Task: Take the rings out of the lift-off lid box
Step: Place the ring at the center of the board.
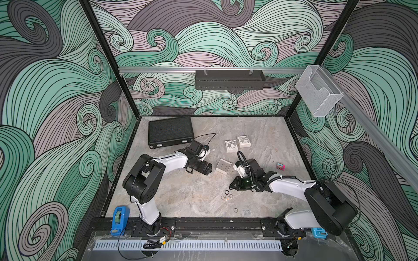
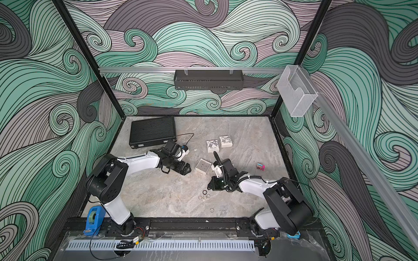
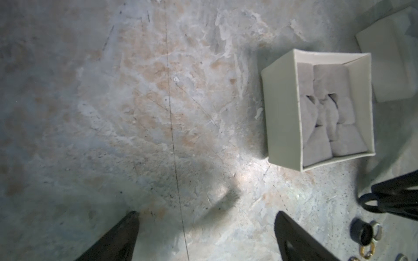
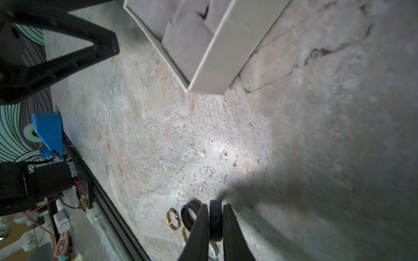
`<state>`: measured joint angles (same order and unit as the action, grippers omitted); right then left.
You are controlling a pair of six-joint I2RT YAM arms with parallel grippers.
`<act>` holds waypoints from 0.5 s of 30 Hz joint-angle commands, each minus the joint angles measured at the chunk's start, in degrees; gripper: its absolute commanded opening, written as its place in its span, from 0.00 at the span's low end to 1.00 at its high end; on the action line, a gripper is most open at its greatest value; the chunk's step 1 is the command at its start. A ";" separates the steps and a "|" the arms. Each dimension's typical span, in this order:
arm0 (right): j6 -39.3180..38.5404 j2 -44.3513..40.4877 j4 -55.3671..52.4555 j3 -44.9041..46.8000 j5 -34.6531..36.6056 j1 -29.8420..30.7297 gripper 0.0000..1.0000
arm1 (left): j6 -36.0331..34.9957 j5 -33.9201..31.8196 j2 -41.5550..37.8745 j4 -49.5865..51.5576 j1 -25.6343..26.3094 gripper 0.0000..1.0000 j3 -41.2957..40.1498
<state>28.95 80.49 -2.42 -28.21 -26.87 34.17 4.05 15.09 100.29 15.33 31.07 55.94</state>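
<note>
Black, thick ring (image 4: 215, 220) pinched edge-on between right fingers (image 4: 200, 235); left fingers (image 3: 294, 239) spread wide.

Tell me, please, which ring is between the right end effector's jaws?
The black ring standing on edge inside the right end effector; the other black ring and the gold ones lie outside its jaws.

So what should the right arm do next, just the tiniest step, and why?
Probably open the right tool and let go: the black ring stands pinched between its fingers, close to the table, right beside the other rings lying there, and the box looks empty.
</note>
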 commanded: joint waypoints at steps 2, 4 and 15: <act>-0.29 -1.11 -1.71 0.89 1.29 0.28 0.23 | 0.43 -0.06 1.80 -0.04 -0.35 0.95 2.39; -0.45 -1.67 -2.41 0.97 1.72 0.35 0.24 | 0.47 -0.08 1.93 -0.11 -0.36 0.95 2.43; -2.27 -15.66 -18.61 0.52 6.29 1.49 0.48 | 0.87 0.29 2.30 -0.22 -0.39 0.95 2.44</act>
<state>27.42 68.82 -12.93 -27.70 -23.46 34.59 4.45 15.05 101.56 14.63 30.87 57.12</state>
